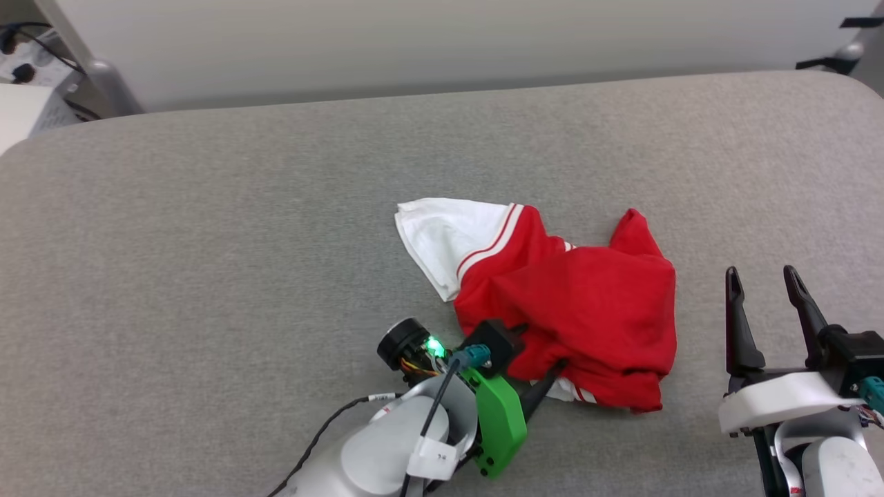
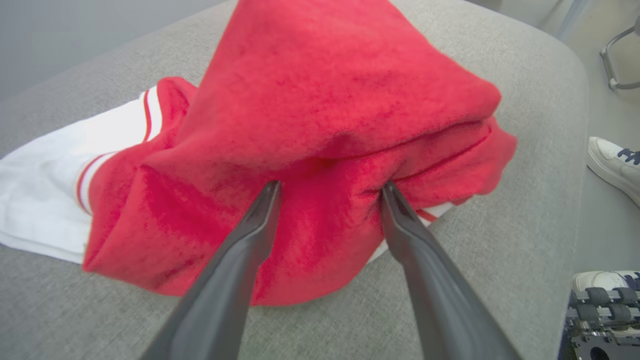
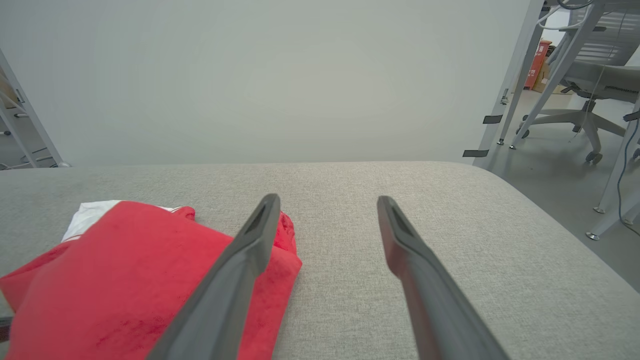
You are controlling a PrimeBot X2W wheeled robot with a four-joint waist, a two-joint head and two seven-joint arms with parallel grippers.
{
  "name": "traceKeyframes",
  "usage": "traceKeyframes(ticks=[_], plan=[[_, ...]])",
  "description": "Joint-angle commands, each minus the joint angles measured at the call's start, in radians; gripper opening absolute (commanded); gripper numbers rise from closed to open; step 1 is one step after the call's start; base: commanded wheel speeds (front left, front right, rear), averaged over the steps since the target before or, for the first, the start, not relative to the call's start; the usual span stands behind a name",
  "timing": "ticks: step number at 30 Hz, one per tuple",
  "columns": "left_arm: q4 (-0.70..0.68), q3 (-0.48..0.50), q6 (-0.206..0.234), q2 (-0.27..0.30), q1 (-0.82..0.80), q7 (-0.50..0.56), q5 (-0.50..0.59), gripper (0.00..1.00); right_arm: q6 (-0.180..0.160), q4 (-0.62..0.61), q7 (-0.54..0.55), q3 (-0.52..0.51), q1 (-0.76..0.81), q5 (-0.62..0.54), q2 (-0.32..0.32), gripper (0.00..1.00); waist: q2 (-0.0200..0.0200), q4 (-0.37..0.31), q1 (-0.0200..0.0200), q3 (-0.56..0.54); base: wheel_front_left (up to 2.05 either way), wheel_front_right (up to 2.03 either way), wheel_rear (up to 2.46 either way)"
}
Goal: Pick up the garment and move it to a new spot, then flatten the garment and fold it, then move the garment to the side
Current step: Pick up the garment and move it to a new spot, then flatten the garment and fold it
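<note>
A: What's the biggest thing in view?

B: The grey fabric-covered surface. It runs across the whole head view, with rounded far corners and a pale wall behind it.

A: And where is the garment?

B: The garment lies crumpled on the surface, a little right of the middle and toward the near edge. It is a loose red heap. Its lettered side can't be seen.

A: What about the arms?

B: The left gripper is at the near edge of the heap. Its fingers stand apart with their tips pressed into the red cloth, and a fold bulges between them. Nothing is pinched. The right gripper hovers over bare surface just to the right of the garment, with its fingers spread wide and nothing between them.

A: Any smaller details?

B: A white sleeve fans out from the heap's far left side. It is joined to the red by striped trim. Another bit of trim peeks out under the near edge. In the left wrist view, a white shoe is on the floor beyond the surface's edge.
</note>
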Motion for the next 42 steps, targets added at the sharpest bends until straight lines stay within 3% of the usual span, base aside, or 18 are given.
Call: traceKeyframes(ticks=[1, 5, 6, 13, 18, 23, 28, 36, 38, 42], plan=[[0.002, 0.015, -0.001, -0.002, -0.021, -0.016, -0.008, 1.00, -0.001, 0.004, -0.006, -0.003, 0.023, -0.006, -0.002, 1.00, -0.0001, 0.045, 0.0001, -0.038, 0.00, 0.00, 0.00], [-0.016, 0.044, 0.007, 0.027, -0.019, -0.039, -0.024, 1.00, -0.001, 0.007, -0.006, -0.013, 0.040, -0.013, -0.002, 1.00, -0.0001, 0.093, 0.0001, -0.075, 0.00, 0.00, 0.00], [-0.043, 0.060, 0.012, 0.067, -0.003, -0.048, -0.034, 1.00, -0.001, 0.007, -0.006, -0.019, 0.055, -0.019, -0.002, 1.00, -0.0001, 0.127, 0.0001, -0.101, 0.00, 0.00, 0.00], [-0.159, 0.174, 0.077, 0.185, 0.036, -0.071, -0.080, 1.00, -0.001, -0.001, -0.006, -0.033, 0.081, -0.024, -0.002, 1.00, -0.0001, 0.182, 0.0001, -0.139, 0.00, 0.00, 0.00], [-0.319, 0.351, 0.166, 0.250, 0.131, -0.078, -0.111, 1.00, -0.001, -0.011, -0.006, -0.042, 0.101, -0.022, -0.002, 1.00, -0.0001, 0.199, 0.0001, -0.148, 0.00, 0.00, 0.00], [-0.497, 0.534, 0.215, 0.243, 0.313, -0.078, -0.052, 1.00, -0.001, -0.019, -0.006, -0.041, 0.113, -0.022, -0.002, 1.00, -0.0001, 0.204, 0.0001, -0.140, 0.00, 0.00, 0.00], [-0.596, 0.667, 0.194, 0.189, 0.467, -0.079, 0.029, 1.00, -0.001, -0.024, -0.006, -0.043, 0.123, -0.026, -0.002, 1.00, -0.0001, 0.205, 0.0001, -0.132, 0.00, 0.00, 0.00], [-0.604, 0.754, 0.117, 0.106, 0.516, -0.079, 0.132, 1.00, -0.001, -0.010, 0.005, -0.050, 0.113, -0.045, -0.002, 1.00, -0.0001, 0.214, 0.0001, -0.108, 0.00, 0.00, 0.00], [-0.597, 0.763, 0.099, 0.091, 0.505, -0.079, 0.153, 1.00, -0.001, 0.002, 0.061, -0.057, 0.091, -0.053, -0.002, 1.00, -0.0001, 0.218, 0.0001, -0.095, 0.00, 0.00, 0.00], [-0.586, 0.783, 0.071, 0.065, 0.481, -0.079, 0.182, 1.00, -0.001, 0.032, 0.288, -0.074, 0.018, -0.075, -0.026, 1.00, -0.0001, 0.232, 0.0001, -0.059, 0.00, 0.00, 0.00]])
